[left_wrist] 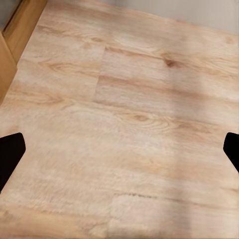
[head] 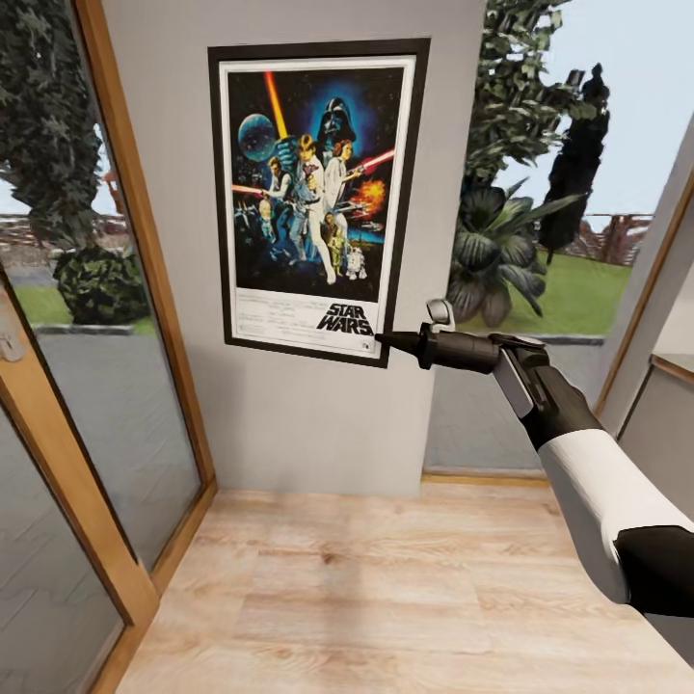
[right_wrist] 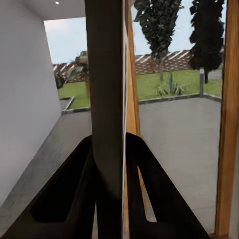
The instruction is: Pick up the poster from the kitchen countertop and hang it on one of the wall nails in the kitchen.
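Held upright in front of the grey wall panel (head: 289,424), the black-framed, white-bordered Star Wars poster (head: 313,198) has its five o'clock corner pinched by the right gripper (head: 386,339), whose black fingers (right_wrist: 144,189) clamp its edge. Wood-framed glass doors (head: 106,386) stand at nine o'clock, a garden window (head: 540,222) at three. Over pale wood flooring (left_wrist: 129,124), the left gripper (left_wrist: 119,149) is spread wide, holding nothing.

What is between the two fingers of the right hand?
In the right wrist view, the dark frame edge of the poster stands between the fingers of the right hand, which is shut on it.
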`<state>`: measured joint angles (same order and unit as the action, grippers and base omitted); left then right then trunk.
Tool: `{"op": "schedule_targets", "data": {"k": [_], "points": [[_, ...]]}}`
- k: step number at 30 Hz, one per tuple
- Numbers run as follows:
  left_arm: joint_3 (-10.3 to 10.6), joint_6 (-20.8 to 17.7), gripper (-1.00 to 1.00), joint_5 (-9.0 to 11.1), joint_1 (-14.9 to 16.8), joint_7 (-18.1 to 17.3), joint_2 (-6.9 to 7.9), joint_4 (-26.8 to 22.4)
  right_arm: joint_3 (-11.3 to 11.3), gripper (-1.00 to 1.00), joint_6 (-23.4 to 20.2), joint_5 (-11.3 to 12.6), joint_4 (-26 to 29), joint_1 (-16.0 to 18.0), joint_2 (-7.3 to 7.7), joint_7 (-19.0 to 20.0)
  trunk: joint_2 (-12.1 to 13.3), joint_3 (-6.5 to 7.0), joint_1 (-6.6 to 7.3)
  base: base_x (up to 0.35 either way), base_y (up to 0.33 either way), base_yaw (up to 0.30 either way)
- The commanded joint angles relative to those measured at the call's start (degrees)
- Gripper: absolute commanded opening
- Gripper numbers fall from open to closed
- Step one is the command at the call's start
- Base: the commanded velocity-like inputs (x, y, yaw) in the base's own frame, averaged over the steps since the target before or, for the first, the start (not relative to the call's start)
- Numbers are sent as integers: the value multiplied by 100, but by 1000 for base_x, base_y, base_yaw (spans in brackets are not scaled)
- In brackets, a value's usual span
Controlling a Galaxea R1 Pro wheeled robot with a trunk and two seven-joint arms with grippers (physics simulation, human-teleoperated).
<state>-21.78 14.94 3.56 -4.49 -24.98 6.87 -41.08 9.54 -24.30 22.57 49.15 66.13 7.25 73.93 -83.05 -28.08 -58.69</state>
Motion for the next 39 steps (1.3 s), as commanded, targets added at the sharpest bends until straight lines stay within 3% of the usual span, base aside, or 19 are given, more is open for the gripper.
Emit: {"op": "schedule_targets", "data": {"k": [1, 39], "points": [[-10, -8, 100, 36, 1, -42, -1, 0, 22, -100, -75, 63, -2, 5, 6, 7, -2, -5, -4, 334, 0, 0], [-10, -8, 100, 38, 1, -44, -1, -14, 30, -100, -83, 54, 95, 5, -5, 6, -2, -5, -4, 334, 0, 0]]}}
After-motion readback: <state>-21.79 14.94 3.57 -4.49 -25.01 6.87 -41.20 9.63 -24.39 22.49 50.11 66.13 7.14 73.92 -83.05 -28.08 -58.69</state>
